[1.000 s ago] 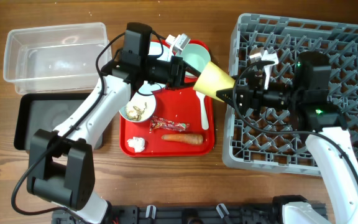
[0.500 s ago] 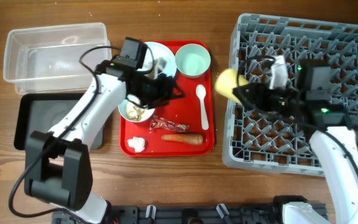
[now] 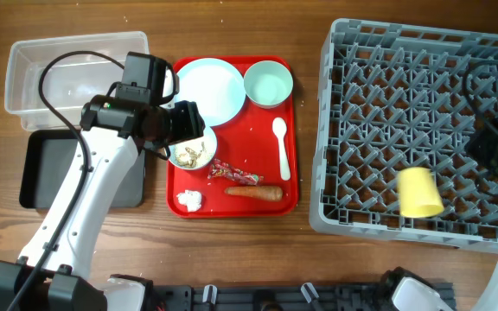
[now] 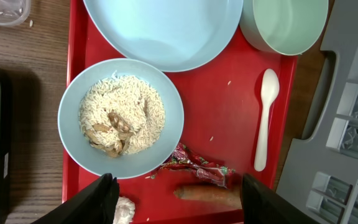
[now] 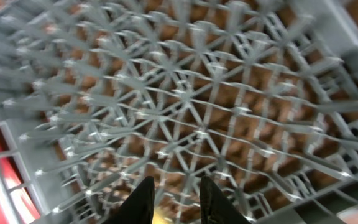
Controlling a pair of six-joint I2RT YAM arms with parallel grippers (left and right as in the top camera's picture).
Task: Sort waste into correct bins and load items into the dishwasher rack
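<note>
When viewed from the left wrist, shows the left gripper (image 4: pixel 182 202) spread wide and empty at the bottom edge, presumably poised for picking waste below. Just beyond it, lower centre: soft, lumpy white tissue (image 4: pixel 124 210); smooth tapered orange carrot (image 4: pixel 207 194); glossy, crinkled red-and-white wrapper (image 4: pixel 197 169) just above the carrot, touching or nearly so. Centre left: small pale blue bowl (image 4: pixel 66 118), round and glazed, heaped with beige crumbly food scraps (image 4: pixel 120 115). Right of centre: slim white spoon (image 4: pixel 264 118), flat on the smooth red tray (image 4: pixel 229 106). Along the top edge: broad white plate (image 4: pixel 163 28) and pale green bowl (image 4: pixel 284 25), side by side, grouped apparently for sorting. From overhead, far left: clear rigid tub (image 3: pixel 15 78) above shallow black tray (image 3: pixel 41 173), set beside the red tray, likely for short reach. At right: grey lattice rack (image 3: pixel 379 86), with yellow plastic cup (image 3: pixel 420 192) lying on its side among the pegs near the lower edge, already loaded. From the blurred right wrist view, shows the right gripper (image 5: pixel 178 202) slightly parted over the grid, clasping nothing.
</note>
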